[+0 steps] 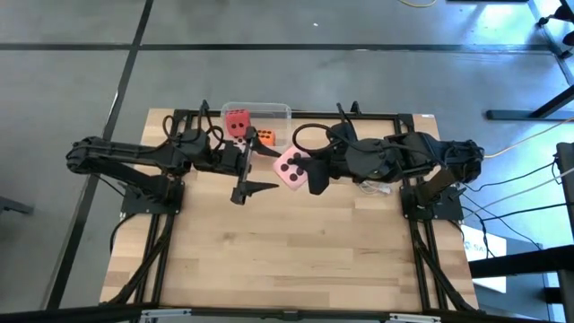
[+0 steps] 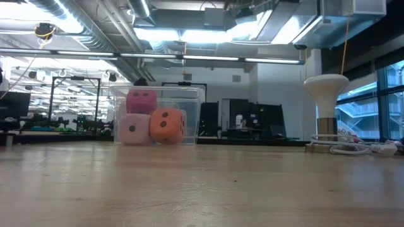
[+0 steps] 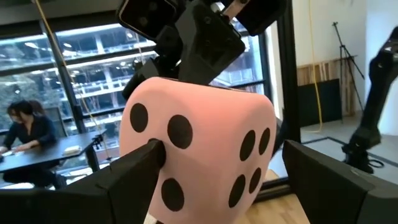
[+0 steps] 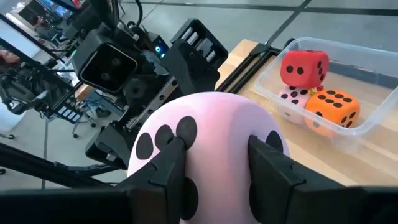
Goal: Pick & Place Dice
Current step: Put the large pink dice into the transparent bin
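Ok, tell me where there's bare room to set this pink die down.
Bare wood: the whole near half of the table, between the two arm bases. Crowded: the far edge, where the clear tub holds three dice, and the middle, where the right gripper holds the pink die beside the open left gripper.

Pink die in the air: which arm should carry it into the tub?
The right. Its claw is shut on the pink die, squeezing it, just beside the tub. The left claw is open around the die, one finger touching it, so it should probably back away.
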